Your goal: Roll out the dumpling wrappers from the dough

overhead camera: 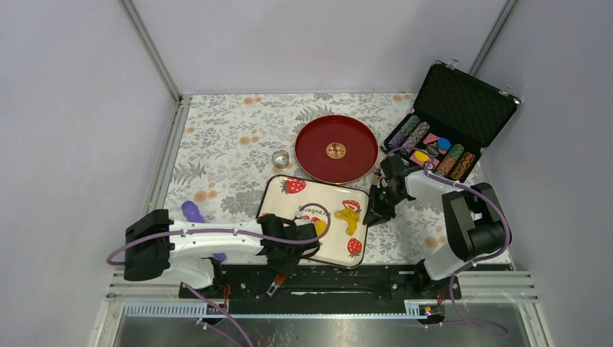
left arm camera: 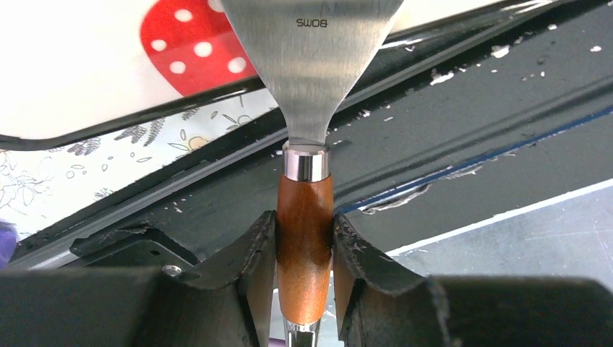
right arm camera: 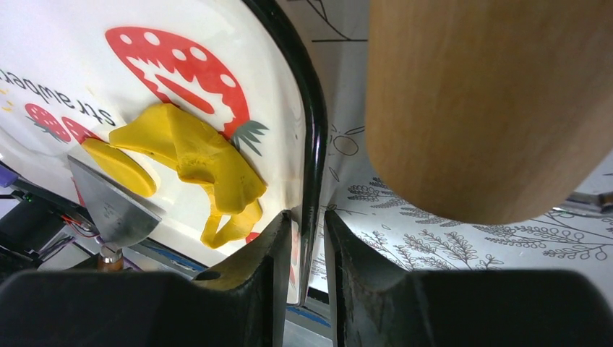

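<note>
**Wrapper rolling, seemingly part-done.**
One round dumpling wrapper (right arm camera: 119, 168) lies beside the ragged dough (right arm camera: 209, 163) on the tray (right arm camera: 312, 130), left of the right-wrist view. The left gripper (left arm camera: 305, 231) clamps the spatula (left arm camera: 311, 65) handle, and the right gripper (right arm camera: 307, 224) pinches the tray rim. The leftover dough likely awaits rolling.

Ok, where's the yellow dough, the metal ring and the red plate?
dough (right arm camera: 209, 163), right wrist view, its thick middle.
metal ring (overhead camera: 280, 164), top view, its near wall.
red plate (overhead camera: 318, 166), top view, bare red surface.
</note>
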{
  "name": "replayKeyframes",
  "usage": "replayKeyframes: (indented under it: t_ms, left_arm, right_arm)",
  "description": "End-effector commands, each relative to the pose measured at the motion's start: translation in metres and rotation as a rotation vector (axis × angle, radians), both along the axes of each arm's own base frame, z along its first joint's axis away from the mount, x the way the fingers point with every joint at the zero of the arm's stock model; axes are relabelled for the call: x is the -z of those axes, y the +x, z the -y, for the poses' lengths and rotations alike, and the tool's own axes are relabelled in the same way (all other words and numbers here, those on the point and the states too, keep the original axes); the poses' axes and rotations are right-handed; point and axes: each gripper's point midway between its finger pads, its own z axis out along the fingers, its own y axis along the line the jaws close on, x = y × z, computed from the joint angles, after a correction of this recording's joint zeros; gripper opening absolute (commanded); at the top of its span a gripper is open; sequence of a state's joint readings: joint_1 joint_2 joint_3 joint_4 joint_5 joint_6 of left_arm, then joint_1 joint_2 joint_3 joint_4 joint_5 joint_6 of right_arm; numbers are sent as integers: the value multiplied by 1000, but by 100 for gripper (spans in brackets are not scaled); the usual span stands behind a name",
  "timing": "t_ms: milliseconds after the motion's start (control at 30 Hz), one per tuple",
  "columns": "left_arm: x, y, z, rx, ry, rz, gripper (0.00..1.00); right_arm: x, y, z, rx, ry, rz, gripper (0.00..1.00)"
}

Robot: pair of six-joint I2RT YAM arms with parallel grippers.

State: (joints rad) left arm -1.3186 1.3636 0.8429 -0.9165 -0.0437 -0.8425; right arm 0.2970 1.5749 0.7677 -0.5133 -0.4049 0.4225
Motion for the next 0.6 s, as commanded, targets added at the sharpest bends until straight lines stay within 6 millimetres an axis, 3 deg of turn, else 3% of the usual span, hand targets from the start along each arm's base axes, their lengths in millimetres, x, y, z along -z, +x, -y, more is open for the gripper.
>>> replayKeyframes:
  t_ms: [0,567]
  left_arm:
    - [-10,-5,12,25,-23,-17,0]
    - [-12,-7,9,48,104,-64,0]
  right_arm:
    - [4,-5,4,-10,-9,-17,30]
    - [5,-8,4,-13,-6,-23,29]
